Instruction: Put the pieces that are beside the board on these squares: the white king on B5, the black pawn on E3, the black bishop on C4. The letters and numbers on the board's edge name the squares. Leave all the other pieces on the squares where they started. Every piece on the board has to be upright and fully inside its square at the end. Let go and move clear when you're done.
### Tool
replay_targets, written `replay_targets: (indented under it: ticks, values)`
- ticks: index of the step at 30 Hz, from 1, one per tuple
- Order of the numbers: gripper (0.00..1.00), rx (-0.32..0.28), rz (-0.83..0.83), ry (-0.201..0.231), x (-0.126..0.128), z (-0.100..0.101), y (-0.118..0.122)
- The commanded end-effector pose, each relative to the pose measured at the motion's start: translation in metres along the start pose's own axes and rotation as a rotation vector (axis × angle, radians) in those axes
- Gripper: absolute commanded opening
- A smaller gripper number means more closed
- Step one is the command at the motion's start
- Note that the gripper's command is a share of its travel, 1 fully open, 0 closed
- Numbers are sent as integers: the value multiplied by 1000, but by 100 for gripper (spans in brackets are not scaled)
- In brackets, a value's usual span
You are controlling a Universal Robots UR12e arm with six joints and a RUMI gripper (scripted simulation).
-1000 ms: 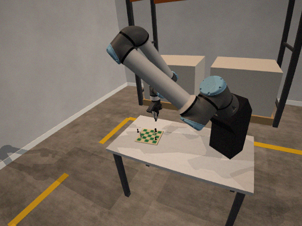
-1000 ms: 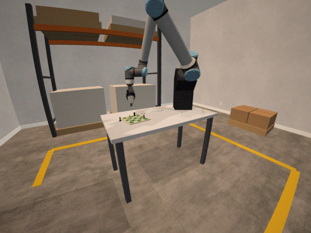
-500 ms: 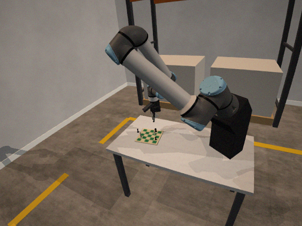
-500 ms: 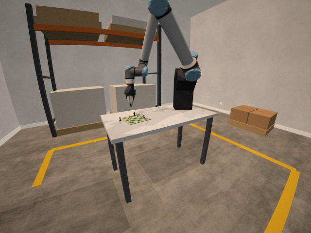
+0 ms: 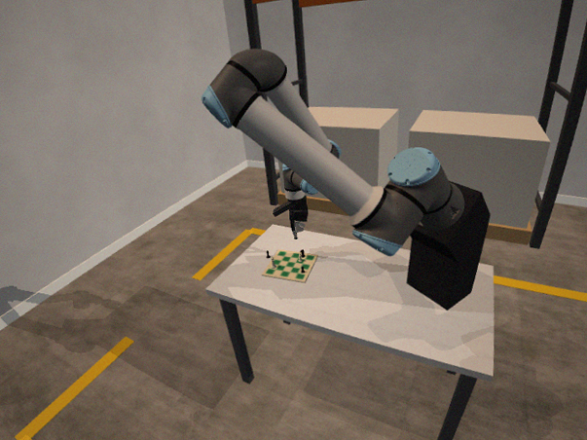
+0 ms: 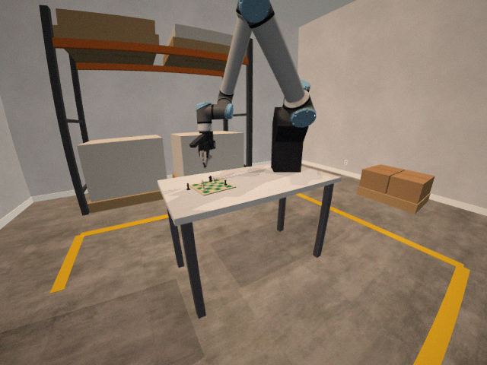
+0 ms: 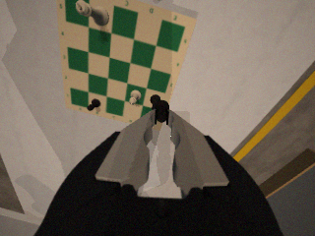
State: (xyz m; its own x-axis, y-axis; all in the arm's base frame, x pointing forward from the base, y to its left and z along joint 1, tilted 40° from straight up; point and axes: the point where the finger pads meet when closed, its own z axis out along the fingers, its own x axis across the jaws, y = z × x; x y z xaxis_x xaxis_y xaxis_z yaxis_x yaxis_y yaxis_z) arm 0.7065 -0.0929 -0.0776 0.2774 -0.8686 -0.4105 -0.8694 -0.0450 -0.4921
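The green and cream chessboard (image 5: 287, 278) (image 6: 215, 192) (image 7: 62, 59) lies near the far left corner of the white table (image 5: 362, 305) (image 6: 259, 184). My gripper (image 5: 295, 235) (image 6: 204, 164) (image 7: 161, 110) hangs above the table just off the board's far edge. It is shut on a small black piece with a round head, which looks like the black pawn (image 7: 162, 106). A white king (image 7: 94, 14) stands on the board. A white pawn (image 7: 134, 96) and two black pieces (image 7: 94, 104) (image 7: 155, 99) stand near the board's edge closest to me. Another black piece (image 5: 268, 252) (image 6: 188, 186) stands on the table beside the board.
The robot's black base (image 5: 446, 251) (image 6: 287, 145) stands on the table's other end. A dark shelf rack (image 5: 555, 105) (image 6: 62, 118) with large boxes (image 5: 477, 154) (image 6: 122, 165) stands behind the table. Yellow tape (image 5: 225, 253) marks the floor.
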Motion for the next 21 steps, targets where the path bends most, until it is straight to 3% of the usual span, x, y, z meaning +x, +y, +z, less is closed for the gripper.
replay_targets:
  ticks: [1, 9, 21]
  values:
    - [0, 1, 108, 7, -3, -1, -3]
    - [0, 2, 209, 7, -7, -1, -5]
    - [0, 2, 223, 7, -7, -1, -5]
